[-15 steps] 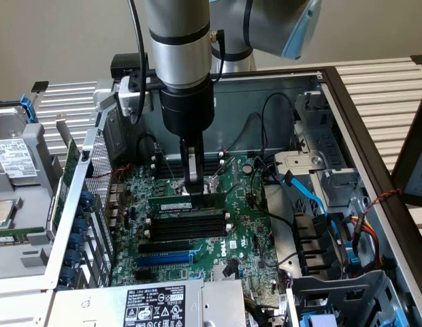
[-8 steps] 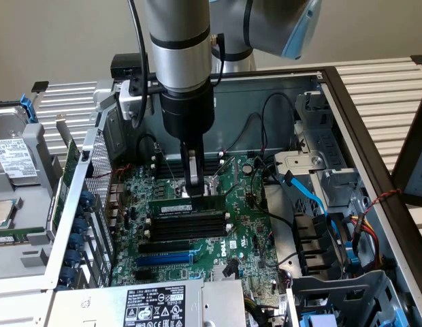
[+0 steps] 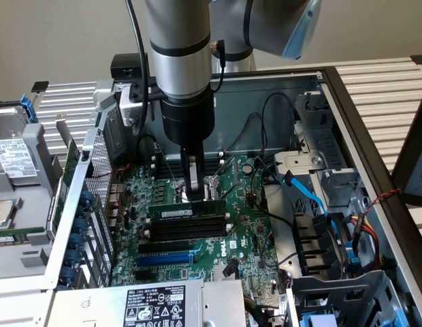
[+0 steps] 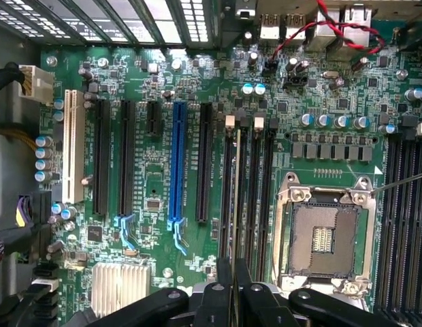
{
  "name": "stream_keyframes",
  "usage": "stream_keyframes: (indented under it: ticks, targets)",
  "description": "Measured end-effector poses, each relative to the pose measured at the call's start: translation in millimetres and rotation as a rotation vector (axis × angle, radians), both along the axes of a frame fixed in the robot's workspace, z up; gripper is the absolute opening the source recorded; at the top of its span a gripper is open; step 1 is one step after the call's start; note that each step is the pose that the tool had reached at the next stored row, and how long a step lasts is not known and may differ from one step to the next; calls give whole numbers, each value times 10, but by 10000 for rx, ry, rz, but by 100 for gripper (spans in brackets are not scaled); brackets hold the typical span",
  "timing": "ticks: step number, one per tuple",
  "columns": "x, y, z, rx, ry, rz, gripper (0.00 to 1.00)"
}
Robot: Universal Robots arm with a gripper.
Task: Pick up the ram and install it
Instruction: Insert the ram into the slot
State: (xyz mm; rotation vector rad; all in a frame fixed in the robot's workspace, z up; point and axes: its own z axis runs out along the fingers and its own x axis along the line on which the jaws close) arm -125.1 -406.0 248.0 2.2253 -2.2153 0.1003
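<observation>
**Exterior view:** 1 arm reaches down into the open computer case [image 3: 282,92]. The gripper [image 3: 195,196] is closed on the upper edge of the ram [image 3: 171,212]. The ram stands on edge, lengthwise along the black memory slots [image 3: 187,231], on the side away from the blue expansion slot [image 3: 163,259]. Whether it is seated cannot be told.

**Wrist view:** The ram [image 4: 236,191] shows edge-on as 1 thin line, pinched in the gripper [image 4: 233,286]. It lies over the memory slots, near the CPU socket [image 4: 325,238].
</observation>
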Motion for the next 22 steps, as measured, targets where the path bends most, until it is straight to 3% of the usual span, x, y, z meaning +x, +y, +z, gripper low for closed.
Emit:
stream_keyframes:
  ticks: [22]
  targets:
    - [-12, -4, -126, 0, -1, 0, 13]
